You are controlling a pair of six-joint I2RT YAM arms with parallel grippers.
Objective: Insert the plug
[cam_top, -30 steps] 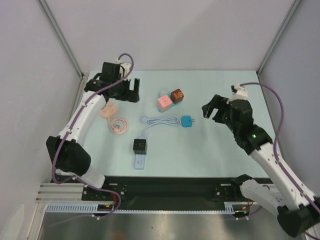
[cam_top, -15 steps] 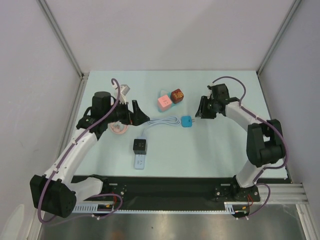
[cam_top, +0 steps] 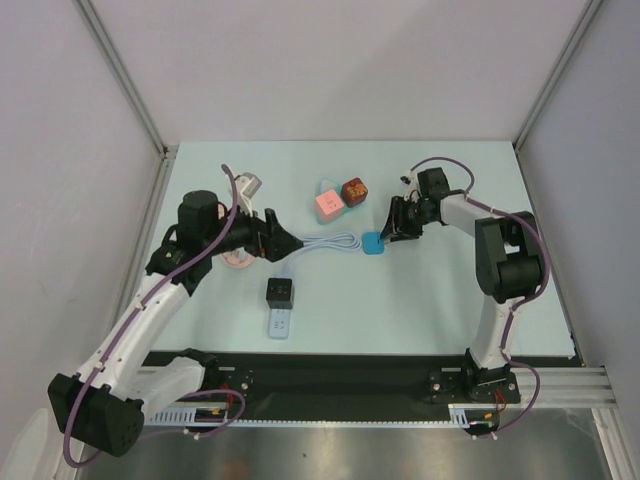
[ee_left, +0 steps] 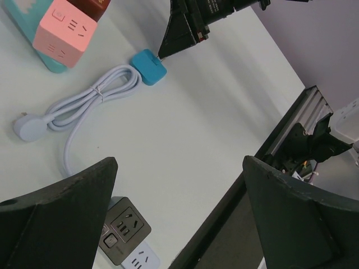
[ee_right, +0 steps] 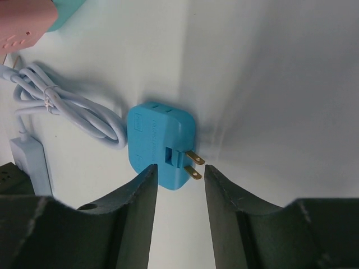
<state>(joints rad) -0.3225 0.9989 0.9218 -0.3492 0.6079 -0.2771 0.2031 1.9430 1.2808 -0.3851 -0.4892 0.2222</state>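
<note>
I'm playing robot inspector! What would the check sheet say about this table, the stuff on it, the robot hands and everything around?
Surface: pale blue-green table, flat, no spills seen.
Job's things: small blue square plug adapter lying flat, metal prongs folded out; black cube socket and light blue power strip nearer the front, apart from it.
Clutter: pink cube socket and dark red cube side by side; pink coiled cord partly under the left arm.
Grippers: left gripper wide open, holding nothing; right gripper low over the adapter, jaws either side of its prongs, grip cannot be told.
Cables: pale lilac cord, bundled and tied; purple cables along both arms.
Surroundings: grey walls, black rail in front.
</note>
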